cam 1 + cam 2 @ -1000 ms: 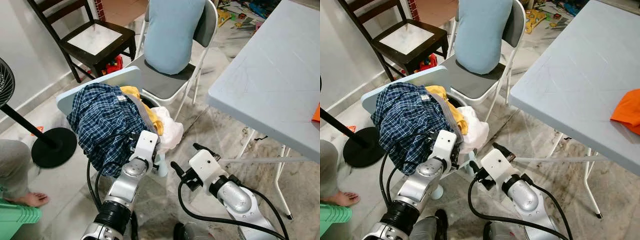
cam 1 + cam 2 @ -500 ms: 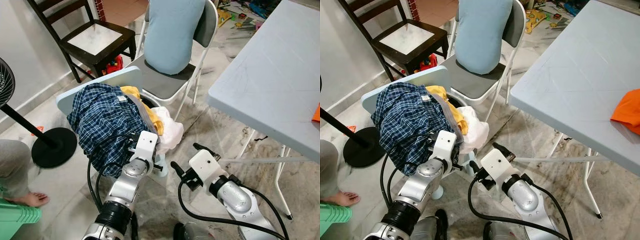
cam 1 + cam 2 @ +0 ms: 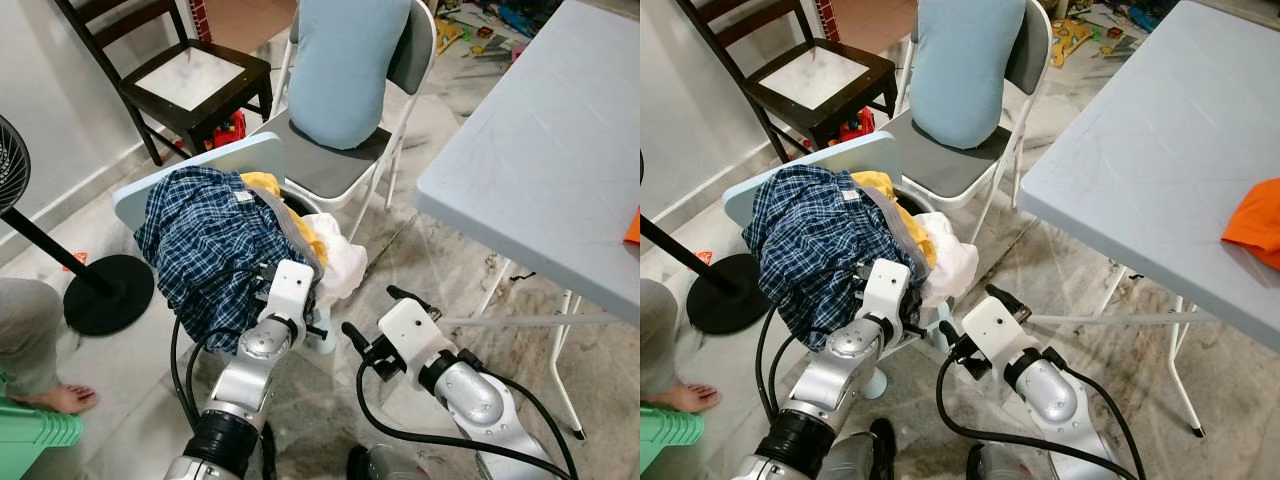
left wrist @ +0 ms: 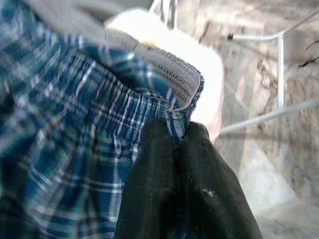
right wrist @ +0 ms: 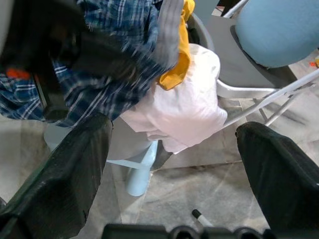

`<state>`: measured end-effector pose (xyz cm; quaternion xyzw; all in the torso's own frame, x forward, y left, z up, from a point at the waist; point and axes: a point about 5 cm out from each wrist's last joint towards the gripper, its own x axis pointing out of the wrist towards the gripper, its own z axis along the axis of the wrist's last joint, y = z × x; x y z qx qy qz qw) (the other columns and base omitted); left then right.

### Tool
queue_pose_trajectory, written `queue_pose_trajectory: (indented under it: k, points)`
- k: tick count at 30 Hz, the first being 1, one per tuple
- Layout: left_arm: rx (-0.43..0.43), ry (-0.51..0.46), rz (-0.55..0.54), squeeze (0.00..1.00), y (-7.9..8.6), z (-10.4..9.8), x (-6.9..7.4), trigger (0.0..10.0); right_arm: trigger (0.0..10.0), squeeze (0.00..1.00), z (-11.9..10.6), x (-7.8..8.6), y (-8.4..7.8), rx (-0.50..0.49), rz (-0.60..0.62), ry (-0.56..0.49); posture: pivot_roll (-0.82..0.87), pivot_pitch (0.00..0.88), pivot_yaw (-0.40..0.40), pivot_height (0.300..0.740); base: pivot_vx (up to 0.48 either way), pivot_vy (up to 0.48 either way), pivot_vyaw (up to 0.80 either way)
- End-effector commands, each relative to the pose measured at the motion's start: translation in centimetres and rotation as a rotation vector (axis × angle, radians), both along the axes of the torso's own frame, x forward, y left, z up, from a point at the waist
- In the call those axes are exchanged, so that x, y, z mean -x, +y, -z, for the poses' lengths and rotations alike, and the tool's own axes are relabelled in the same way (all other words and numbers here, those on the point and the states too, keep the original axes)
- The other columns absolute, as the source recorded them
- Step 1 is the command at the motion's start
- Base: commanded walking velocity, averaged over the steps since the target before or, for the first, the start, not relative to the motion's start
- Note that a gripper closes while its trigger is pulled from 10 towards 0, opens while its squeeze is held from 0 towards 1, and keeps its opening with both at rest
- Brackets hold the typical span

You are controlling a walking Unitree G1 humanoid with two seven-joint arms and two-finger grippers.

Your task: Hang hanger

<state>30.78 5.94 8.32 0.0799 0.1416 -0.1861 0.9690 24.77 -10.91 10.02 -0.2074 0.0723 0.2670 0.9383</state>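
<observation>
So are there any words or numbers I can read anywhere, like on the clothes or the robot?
No text can be read anywhere.
The small white tag on the blue checked shorts: too small and blurred to read.
The left claw, shut on the shorts' waistband: no marking to read.
The open right claw: no marking to read either.

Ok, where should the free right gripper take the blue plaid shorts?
On the grey-lined waistband edge beside the left gripper, coming from the robot's right: that edge stands proud of the pile, while the open right gripper hangs off to the right of it.
</observation>
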Motion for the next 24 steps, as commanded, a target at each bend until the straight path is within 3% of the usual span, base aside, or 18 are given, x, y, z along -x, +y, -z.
queue_pose_trajectory:
  k: [1, 6, 10, 16, 21, 24]
  points:
    - [-0.01, -0.042, 0.041, 0.0, -0.3, -0.8, 0.3, 0.0, 10.0, 0.0, 0.2, -0.3, -0.1, -0.015, 0.017, -0.001, -0.07, 0.16, 0.006, 0.74, 0.0, 0.0, 0.0]
    - [-0.099, -0.17, 0.053, 0.0, 2.0, -3.3, -0.4, 0.0, 10.0, 0.0, -0.5, -2.8, -0.3, -0.1, 0.131, -0.035, -0.03, 0.112, 0.032, 0.74, 0.0, 0.0, 0.0]
    - [-0.171, -0.261, 0.061, 0.0, 3.5, -4.9, -1.0, 0.0, 10.0, 0.0, -1.0, -3.9, -0.6, -0.146, 0.191, -0.052, 0.0, 0.086, 0.042, 0.74, 0.0, 0.0, 0.0]
    - [-0.307, -0.401, 0.195, 0.0, 4.5, -7.2, -1.3, 0.0, 10.0, 0.0, -0.7, -5.7, -2.3, -0.256, 0.375, -0.018, 0.04, 0.021, 0.036, 0.74, 0.0, 0.0, 0.0]
    - [-0.344, -0.448, 0.188, 0.0, 4.9, -7.4, -1.0, 0.0, 10.0, 0.0, -0.6, -6.2, -2.9, -0.284, 0.429, -0.025, 0.03, 0.0, 0.052, 0.74, 0.0, 0.0, 0.0]
    - [-0.323, -0.405, 0.12, 0.0, 5.1, -6.2, -0.5, 0.0, 10.0, 0.0, -0.8, -6.2, -3.7, -0.343, 0.488, -0.042, 0.02, 0.0, 0.065, 0.74, 0.0, 0.0, 0.0]
